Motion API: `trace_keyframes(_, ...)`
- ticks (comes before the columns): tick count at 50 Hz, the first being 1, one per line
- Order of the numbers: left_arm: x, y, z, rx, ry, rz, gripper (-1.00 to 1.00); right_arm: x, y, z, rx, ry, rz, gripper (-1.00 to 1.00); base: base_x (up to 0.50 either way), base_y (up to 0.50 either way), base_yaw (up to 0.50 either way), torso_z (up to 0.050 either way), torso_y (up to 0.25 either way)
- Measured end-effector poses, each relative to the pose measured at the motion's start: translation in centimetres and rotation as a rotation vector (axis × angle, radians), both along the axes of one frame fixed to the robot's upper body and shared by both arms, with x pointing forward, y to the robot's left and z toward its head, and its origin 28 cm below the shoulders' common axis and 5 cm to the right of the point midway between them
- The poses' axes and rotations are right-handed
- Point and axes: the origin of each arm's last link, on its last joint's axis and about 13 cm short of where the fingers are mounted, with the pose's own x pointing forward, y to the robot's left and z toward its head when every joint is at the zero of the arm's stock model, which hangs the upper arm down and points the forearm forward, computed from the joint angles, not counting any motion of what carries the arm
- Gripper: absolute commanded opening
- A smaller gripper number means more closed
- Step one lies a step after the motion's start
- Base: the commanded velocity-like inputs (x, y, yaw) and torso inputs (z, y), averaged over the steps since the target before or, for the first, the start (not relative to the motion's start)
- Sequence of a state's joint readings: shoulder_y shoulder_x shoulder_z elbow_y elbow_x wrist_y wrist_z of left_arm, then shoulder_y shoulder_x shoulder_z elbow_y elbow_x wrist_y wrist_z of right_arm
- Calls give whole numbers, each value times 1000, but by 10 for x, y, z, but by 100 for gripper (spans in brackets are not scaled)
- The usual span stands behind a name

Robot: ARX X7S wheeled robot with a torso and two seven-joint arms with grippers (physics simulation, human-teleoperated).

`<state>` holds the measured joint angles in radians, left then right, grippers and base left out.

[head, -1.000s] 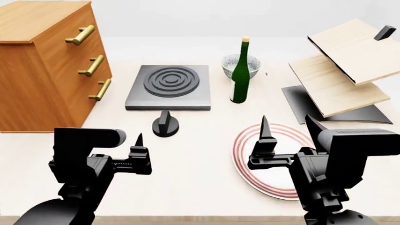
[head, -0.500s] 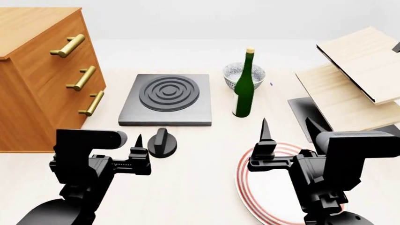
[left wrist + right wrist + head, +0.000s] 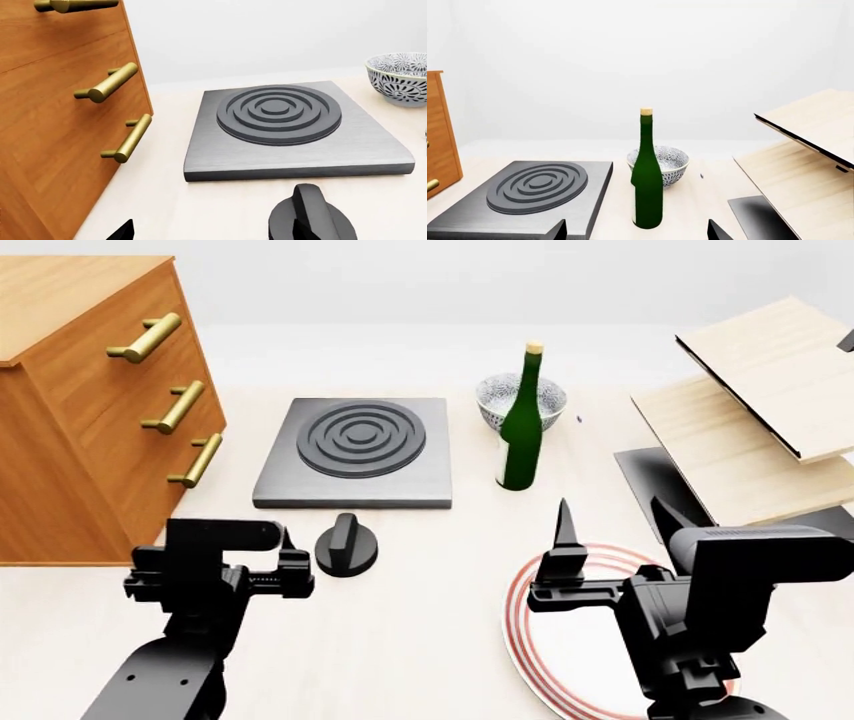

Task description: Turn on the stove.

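The stove [image 3: 358, 448] is a flat dark grey slab with concentric burner rings, lying on the pale table beside the drawers. Its black round knob [image 3: 344, 544] stands apart just in front of it. My left gripper [image 3: 292, 563] is open, level with the knob and just left of it. In the left wrist view the stove [image 3: 287, 130] lies ahead, the knob [image 3: 310, 197] sits near one fingertip, and the left gripper [image 3: 212, 232] holds nothing. My right gripper [image 3: 614, 515] is open and empty above the plate. Its view shows the gripper [image 3: 638, 232] and the stove [image 3: 527, 192].
A wooden drawer cabinet [image 3: 80, 390] with brass handles stands left of the stove. A green bottle [image 3: 521, 430] and a patterned bowl [image 3: 503, 392] stand right of it. A red-rimmed white plate [image 3: 515, 615] lies under my right arm. Slanted wooden boards [image 3: 761, 410] fill the right side.
My left gripper has moved forward and towards the knob. The head view shifted forward a second ago and has held since. The right gripper has stayed in place.
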<state>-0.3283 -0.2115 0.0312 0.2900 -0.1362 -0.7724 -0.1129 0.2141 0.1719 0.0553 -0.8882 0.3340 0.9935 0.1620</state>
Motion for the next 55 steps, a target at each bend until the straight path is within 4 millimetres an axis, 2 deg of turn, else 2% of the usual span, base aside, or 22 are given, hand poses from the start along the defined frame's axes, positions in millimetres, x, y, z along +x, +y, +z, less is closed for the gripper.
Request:
trace_keyframes(34,41,-9,-70,51,30,10,100,-1,0,-5,12,13,6,100,0,0,0,0,0)
trace_keyframes(46,54,-18,-86,36,40,-14,100,-2,0,-7,15,19,9,100,0,0,0,0,0)
trace_keyframes(55,50,-36,-84,30,38,-88,100,-2,-1,-8,16,23,9,100,0,0,0,0,0)
